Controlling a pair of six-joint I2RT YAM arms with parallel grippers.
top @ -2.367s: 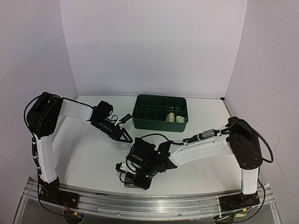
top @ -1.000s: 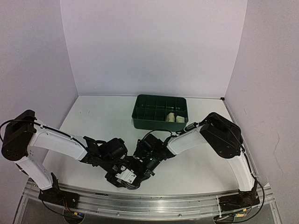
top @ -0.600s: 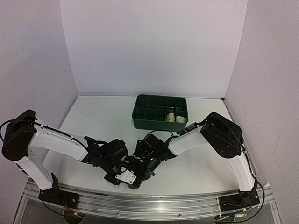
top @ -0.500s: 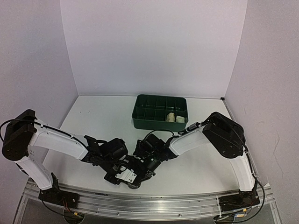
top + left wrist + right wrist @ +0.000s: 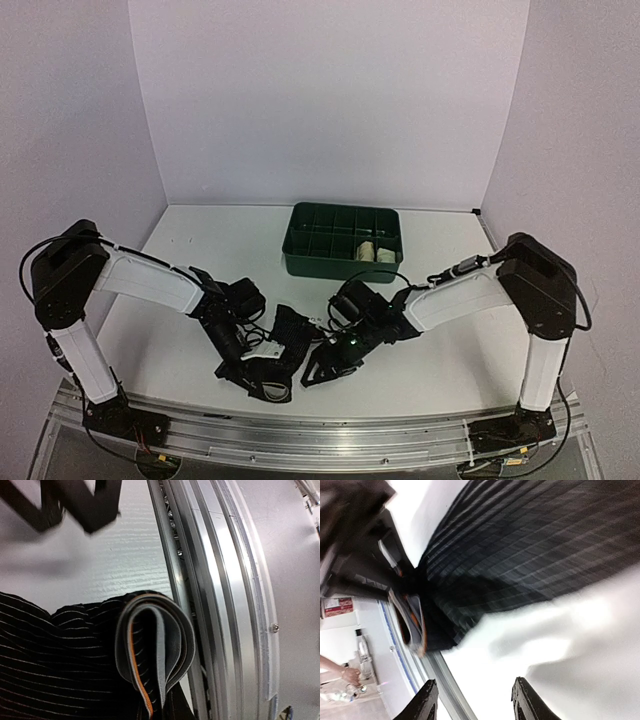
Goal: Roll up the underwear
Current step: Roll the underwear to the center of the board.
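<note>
The black underwear [image 5: 281, 352], pinstriped with a grey, orange-edged waistband [image 5: 156, 650], lies bunched near the table's front edge. My left gripper [image 5: 254, 371] is shut on the folded waistband; its fingers are hidden under the cloth in the left wrist view. My right gripper [image 5: 476, 700] stands open just right of the cloth [image 5: 520, 545], nothing between its fingertips [image 5: 426, 700]. From above, the right gripper [image 5: 318, 372] sits close beside the garment. Two cream rolls [image 5: 377, 252] rest in the green tray [image 5: 300, 264].
The green compartment tray stands at the back centre. An aluminium rail [image 5: 225, 605] runs along the near table edge, right beside the held waistband. Both forearms crowd the front middle of the table. Walls close in the left, right and back.
My right gripper has opened and drawn back to the right, off the cloth. My left gripper has shut on the waistband, and the left arm has come down and shifted.
</note>
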